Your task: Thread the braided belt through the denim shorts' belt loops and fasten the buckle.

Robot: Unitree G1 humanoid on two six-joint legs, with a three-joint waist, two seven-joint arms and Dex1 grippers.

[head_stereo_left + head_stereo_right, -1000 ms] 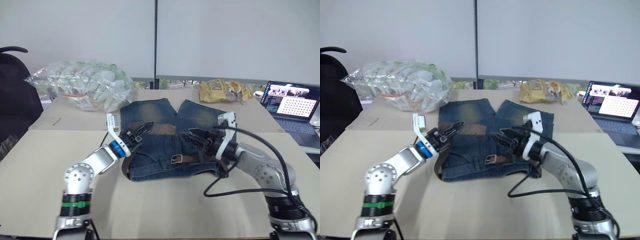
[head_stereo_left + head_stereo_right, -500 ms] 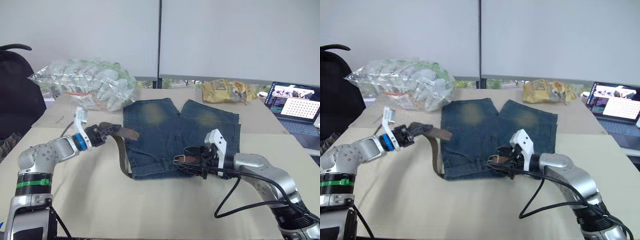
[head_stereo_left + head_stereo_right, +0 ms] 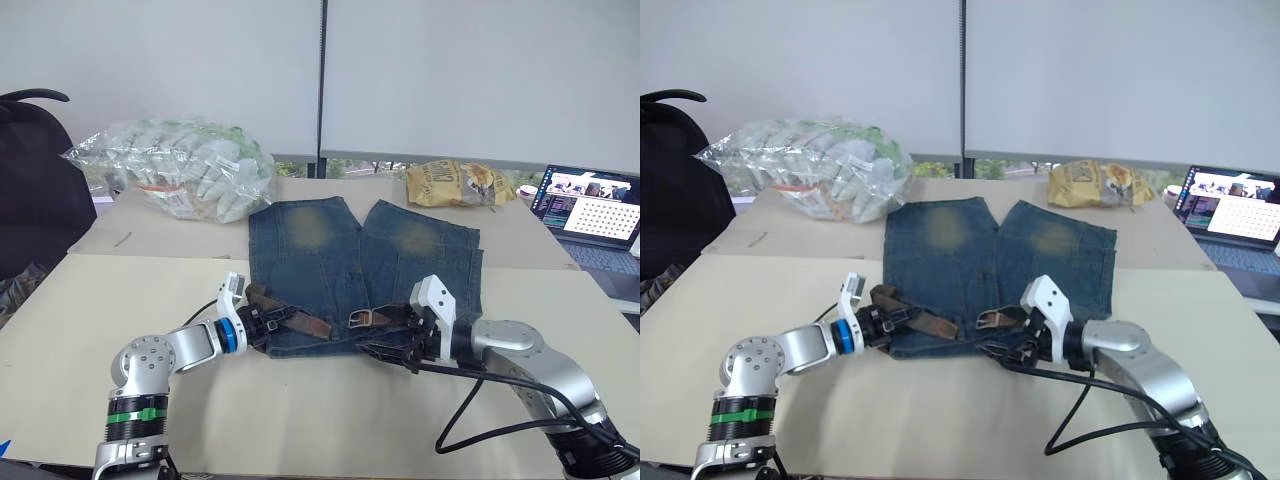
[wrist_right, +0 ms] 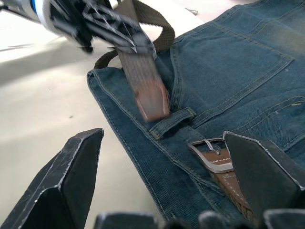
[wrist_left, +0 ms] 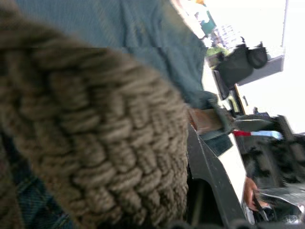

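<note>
The left arm lies low over the bench [image 3: 120, 290], its forearm reaching toward the waistband of the denim shorts [image 3: 330, 255]. Its left pincer [image 3: 268, 322] is clamped on the braided belt [image 3: 300, 324] a little back from the strap's free tip. That tip is held just over the waistband, pointing toward the buckle [image 3: 358, 318]. Behind the pincer the strap bends into a small loop off the waistband corner. In the left wrist view the woven strap [image 5: 95, 129] sits pressed right up against the lens and hides most of the fingers; one black finger [image 5: 209, 176] shows beside it.

The right arm comes in from the other side, elbow bent, with a black cable [image 3: 470, 420] trailing from the wrist across the bench. The right pincer [image 3: 1012, 350] hovers at the waistband edge just beside the buckle, its jaws spread wide and holding nothing. In the right wrist view the two fingers [image 4: 71, 176] frame the waistband. Between them lie the strap tip, one of the belt loops [image 4: 172, 122] and the buckle on its brown end. The tip stops just short of that loop and has not passed under it.

The shorts lie flat, legs pointing away from the robot. The middle of the belt is hidden, so whether it passes through the other loops cannot be told.
</note>
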